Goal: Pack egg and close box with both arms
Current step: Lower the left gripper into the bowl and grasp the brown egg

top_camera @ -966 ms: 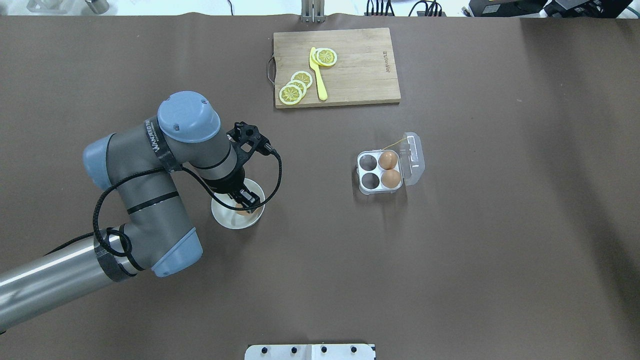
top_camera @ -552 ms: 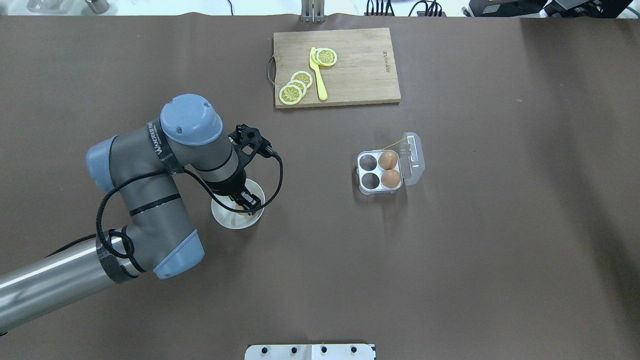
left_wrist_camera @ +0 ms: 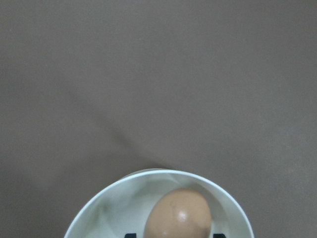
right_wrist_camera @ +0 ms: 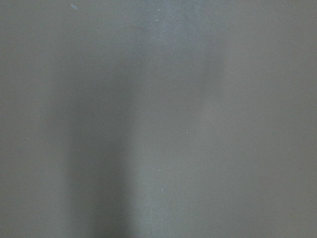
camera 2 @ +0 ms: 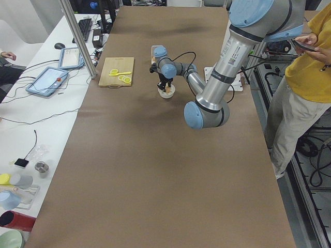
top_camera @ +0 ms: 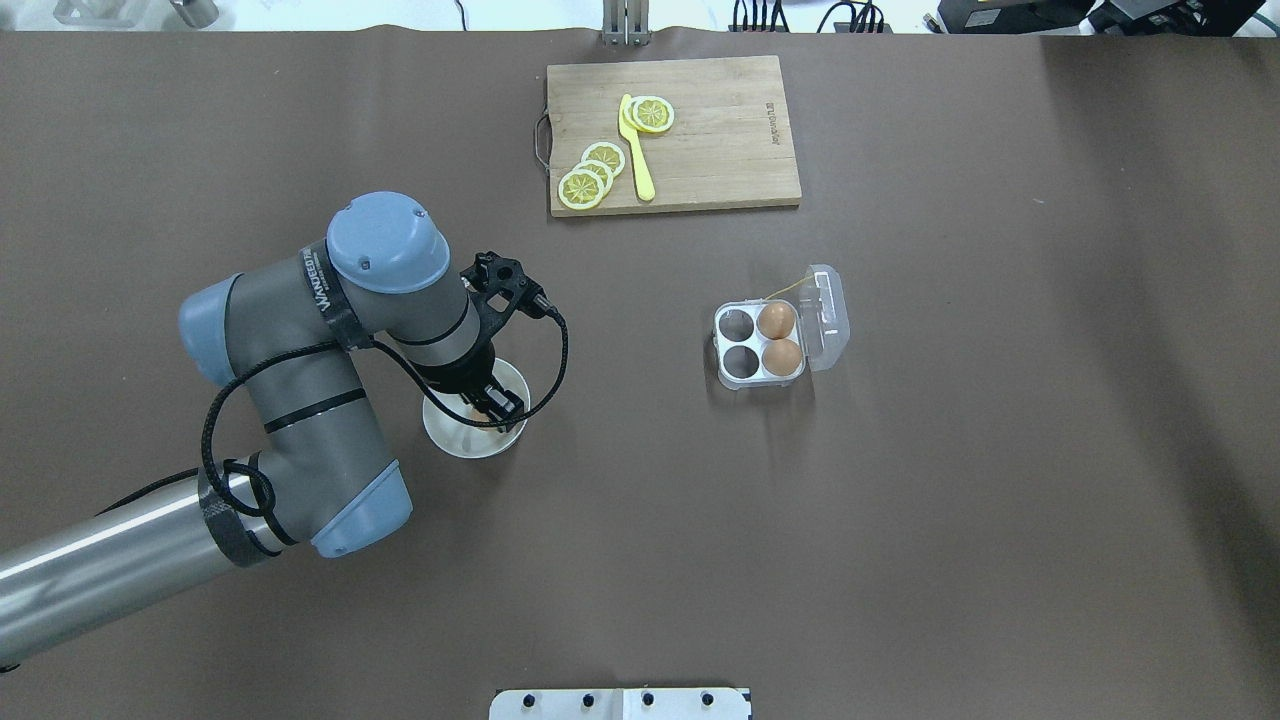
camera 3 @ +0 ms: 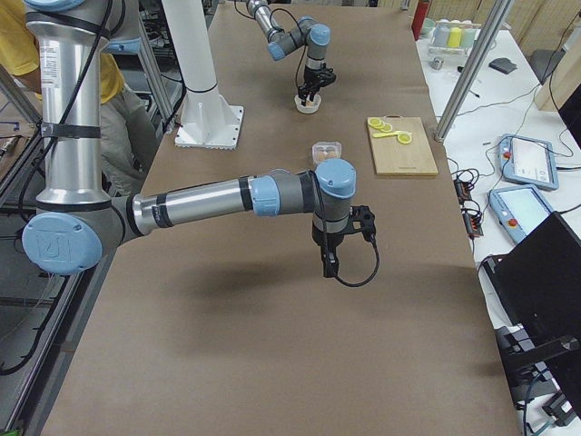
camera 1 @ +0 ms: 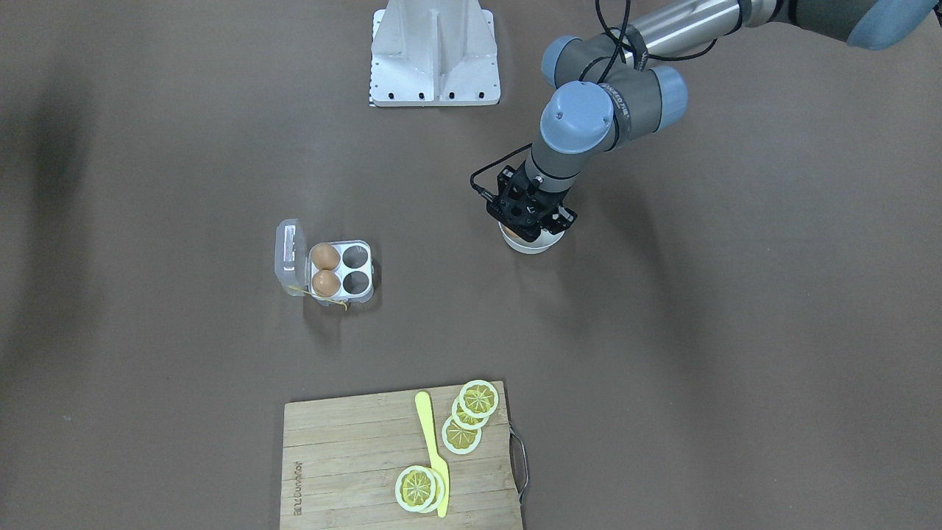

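Observation:
The egg (left_wrist_camera: 179,213) lies in a round white bowl (top_camera: 455,440), light orange-brown and smooth. My left gripper (top_camera: 490,405) reaches down into the bowl and is open, a black fingertip showing on either side of the egg in the left wrist view. The box (top_camera: 760,340) sits to the right with its clear lid (top_camera: 828,315) folded open; two eggs (top_camera: 779,338) fill its right cells and the two left cells are empty. My right gripper (camera 3: 329,268) hangs over bare table, and I cannot tell whether it is open or shut.
A wooden cutting board (top_camera: 675,135) with lemon slices and a yellow knife lies at the far edge. The white robot base (camera 1: 434,51) stands at the near edge. A person (camera 2: 305,77) stands beside the table.
The left arm's elbow and wrist have shifted slightly right and toward the robot, while the gripper stays inside the bowl. The egg is more covered by the gripper than before.

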Available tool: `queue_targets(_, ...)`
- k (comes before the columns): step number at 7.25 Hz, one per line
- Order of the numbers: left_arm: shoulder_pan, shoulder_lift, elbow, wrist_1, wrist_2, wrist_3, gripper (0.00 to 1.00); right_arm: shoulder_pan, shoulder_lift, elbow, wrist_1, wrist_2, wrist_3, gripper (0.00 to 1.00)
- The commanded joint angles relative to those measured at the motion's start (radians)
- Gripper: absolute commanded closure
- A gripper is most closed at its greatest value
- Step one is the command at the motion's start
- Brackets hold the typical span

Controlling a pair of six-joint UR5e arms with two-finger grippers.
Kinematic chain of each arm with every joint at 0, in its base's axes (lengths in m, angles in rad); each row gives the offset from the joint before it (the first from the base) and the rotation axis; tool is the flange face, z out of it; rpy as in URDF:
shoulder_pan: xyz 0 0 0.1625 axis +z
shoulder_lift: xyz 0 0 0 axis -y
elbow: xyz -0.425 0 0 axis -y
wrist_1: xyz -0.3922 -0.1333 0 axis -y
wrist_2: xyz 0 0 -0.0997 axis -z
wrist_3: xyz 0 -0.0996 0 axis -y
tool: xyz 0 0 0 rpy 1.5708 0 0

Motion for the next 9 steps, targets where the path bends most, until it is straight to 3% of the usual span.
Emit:
queue_targets(1,0.005,0.000,0.046,-0.054,0.000,-0.001,0.39,0.000,0.000,0.000,0.000,0.000,0.000,0.00)
queue_targets(3,0.005,0.000,0.069,-0.088,0.000,-0.003,0.42,0.000,0.000,0.000,0.000,0.000,0.000,0.00)
queue_targets(4,0.004,0.000,0.065,-0.088,0.000,0.000,0.56,0.000,0.000,0.000,0.000,0.000,0.000,0.00)
queue_targets(7,0.004,-0.009,0.051,-0.080,-0.011,-0.003,0.78,-0.003,0.000,0.000,0.000,0.000,0.000,0.00)
queue_targets(9,-0.005,-0.002,-0.024,-0.047,-0.014,-0.002,0.79,-0.003,0.000,0.000,0.000,0.001,0.000,0.00)
